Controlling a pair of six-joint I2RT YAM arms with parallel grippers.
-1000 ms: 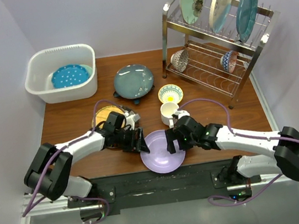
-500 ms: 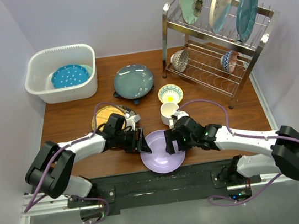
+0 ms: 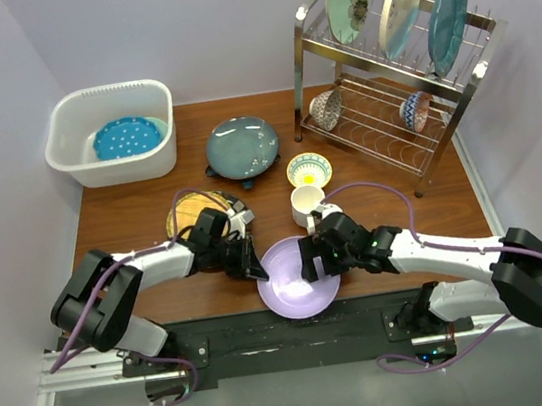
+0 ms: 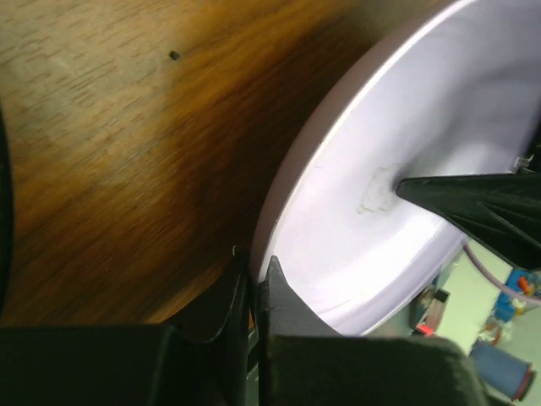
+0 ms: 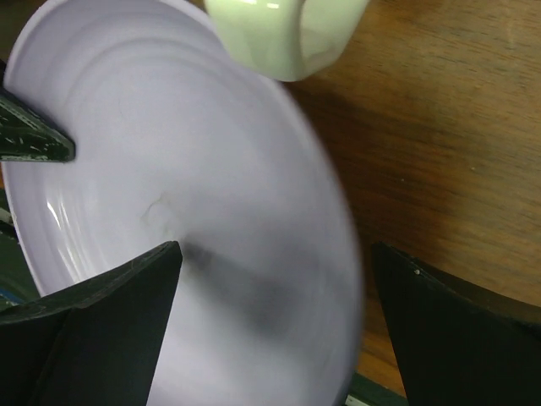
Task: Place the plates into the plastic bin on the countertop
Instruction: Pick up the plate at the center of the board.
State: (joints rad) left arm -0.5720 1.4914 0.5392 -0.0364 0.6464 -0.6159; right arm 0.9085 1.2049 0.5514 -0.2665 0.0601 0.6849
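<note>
Lilac plate (image 3: 297, 282): near edge, middle.
Left gripper (image 3: 253, 267): pinching its left rim.
Right gripper (image 3: 311, 258): wide apart, astride it.

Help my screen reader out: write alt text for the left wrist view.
The left gripper pinches the rim of the lilac plate, which fills the right of the frame, with the reddish-brown wooden countertop on the left.

A steel wire rack (image 3: 375, 120) is set at the far right. Two small patterned bowls (image 3: 326, 107) (image 3: 416, 110) are propped on its lower tier, one at each end. A third bowl (image 3: 308, 169) is placed near its left end, with a white mug (image 3: 307, 204) just nearer.
</note>
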